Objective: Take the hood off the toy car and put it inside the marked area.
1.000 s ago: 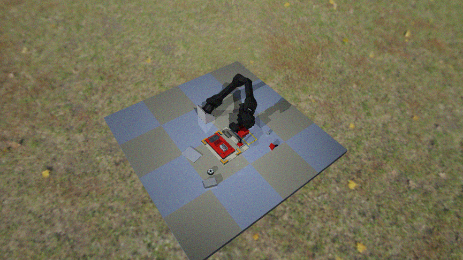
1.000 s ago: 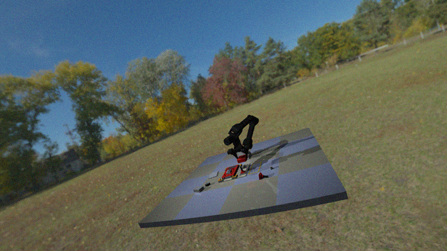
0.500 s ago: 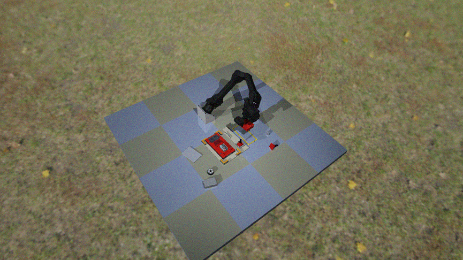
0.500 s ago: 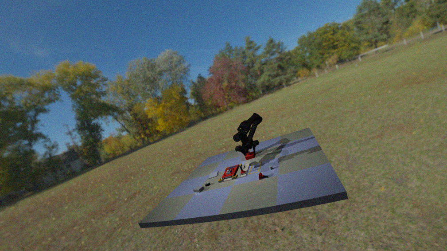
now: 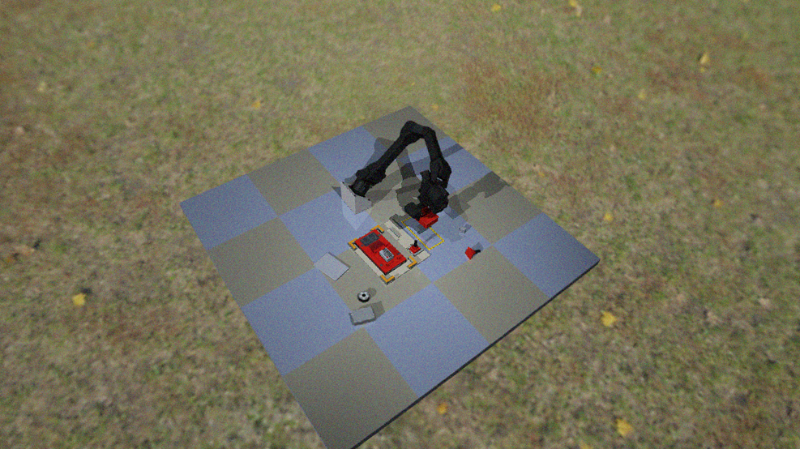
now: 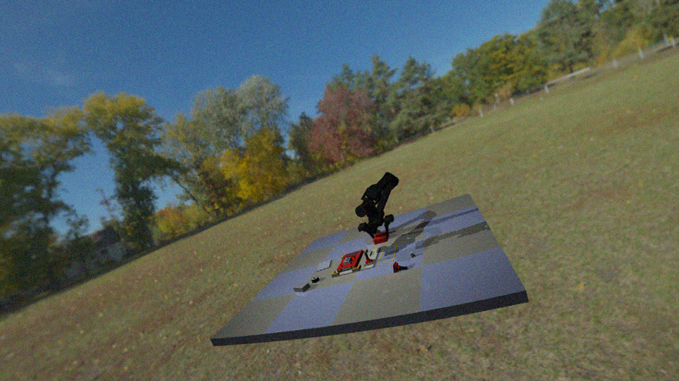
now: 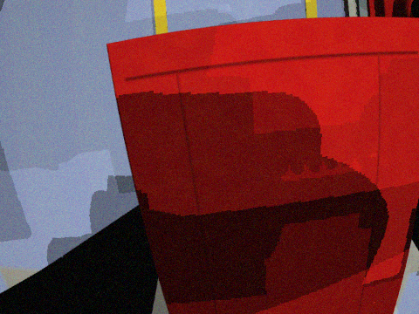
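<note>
The red hood [image 5: 428, 219] [image 6: 380, 239] [image 7: 262, 153] is off the car and held above the table, over or beside the back part of the marked area. My gripper [image 5: 426, 212] [image 6: 378, 234] [image 7: 282, 203] is shut on it, with a black finger at each side in the wrist view. The red toy car body [image 5: 379, 252] [image 6: 350, 259] lies on a pale board with orange corners. The marked area [image 5: 436, 244] [image 7: 161, 17] is a yellow outline just right of that board, partly hidden by the hood and arm.
A small red part with a black knob [image 5: 415, 247] stands on the board. Another red part [image 5: 471, 252] [image 6: 397, 267] lies right of the outline, near a tiny grey piece [image 5: 463, 229]. A grey plate [image 5: 331, 265], a wheel [image 5: 363, 296] and a grey block [image 5: 362, 315] lie to the left.
</note>
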Motion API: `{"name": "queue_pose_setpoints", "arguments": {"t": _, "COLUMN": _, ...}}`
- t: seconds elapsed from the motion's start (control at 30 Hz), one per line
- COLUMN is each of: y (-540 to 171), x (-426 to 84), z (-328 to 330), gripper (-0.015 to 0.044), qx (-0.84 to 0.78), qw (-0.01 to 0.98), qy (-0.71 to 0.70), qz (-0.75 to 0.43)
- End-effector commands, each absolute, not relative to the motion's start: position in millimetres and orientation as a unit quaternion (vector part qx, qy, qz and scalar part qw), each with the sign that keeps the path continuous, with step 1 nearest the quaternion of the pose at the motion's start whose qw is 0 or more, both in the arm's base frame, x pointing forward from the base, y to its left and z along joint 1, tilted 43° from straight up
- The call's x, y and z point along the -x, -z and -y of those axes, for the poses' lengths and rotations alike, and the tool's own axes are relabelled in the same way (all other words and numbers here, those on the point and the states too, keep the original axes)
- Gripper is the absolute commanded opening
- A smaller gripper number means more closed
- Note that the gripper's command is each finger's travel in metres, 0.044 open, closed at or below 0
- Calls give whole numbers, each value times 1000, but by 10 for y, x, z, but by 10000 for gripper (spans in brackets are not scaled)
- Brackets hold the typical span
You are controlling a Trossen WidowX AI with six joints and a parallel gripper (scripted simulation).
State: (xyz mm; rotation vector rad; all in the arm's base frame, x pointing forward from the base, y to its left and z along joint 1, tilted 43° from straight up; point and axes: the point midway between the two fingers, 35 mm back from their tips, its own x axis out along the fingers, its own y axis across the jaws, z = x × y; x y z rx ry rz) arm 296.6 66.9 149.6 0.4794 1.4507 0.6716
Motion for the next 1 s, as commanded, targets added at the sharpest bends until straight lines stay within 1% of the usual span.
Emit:
{"name": "queue_pose_setpoints", "arguments": {"t": 0.0, "y": -1474, "x": -2964, "z": -692, "gripper": 0, "qx": -216, "qw": 671, "qy": -298, "qz": -644}}
{"name": "queue_pose_setpoints", "arguments": {"t": 0.97, "y": -1297, "x": -2975, "z": -855, "gripper": 0, "qx": -215, "qw": 671, "qy": -298, "qz": -644}}
